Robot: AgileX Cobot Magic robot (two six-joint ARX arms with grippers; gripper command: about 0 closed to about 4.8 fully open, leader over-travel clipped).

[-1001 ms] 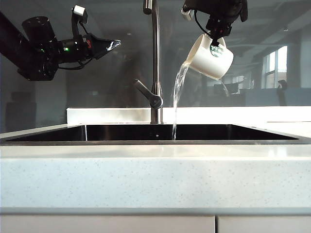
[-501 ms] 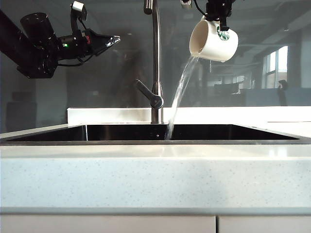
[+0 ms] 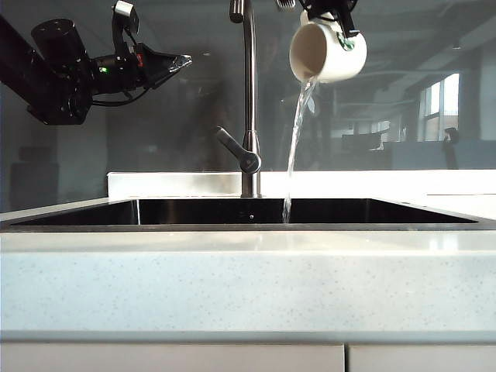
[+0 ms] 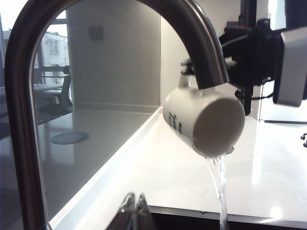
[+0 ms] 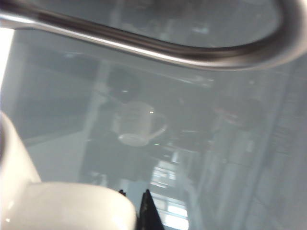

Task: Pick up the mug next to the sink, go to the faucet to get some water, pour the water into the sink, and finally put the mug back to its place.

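The white mug [image 3: 327,51] with the green logo hangs high over the sink [image 3: 194,211], tipped onto its side with its mouth facing the faucet [image 3: 249,93]. My right gripper [image 3: 335,14] is shut on it from above. Water [image 3: 297,147] falls from the lip in a thin stream into the dark basin. In the left wrist view the mug [image 4: 204,120] sits just under the faucet's curved spout [image 4: 196,38], with water [image 4: 218,191] dropping from it. My left gripper [image 3: 181,60] hovers shut and empty, high to the left of the faucet. The right wrist view shows the mug's body [image 5: 62,206] beside my right gripper [image 5: 134,194].
The faucet's lever [image 3: 232,149] sticks out to the left, low on the pipe. A white countertop [image 3: 248,287] runs along the front, and a white ledge [image 3: 170,184] lies behind the sink. A glass wall with reflections stands behind everything.
The right gripper has lifted the mug higher, shifted it slightly toward the faucet and rolled it further over. The stream keeps pouring. The left arm has barely moved.
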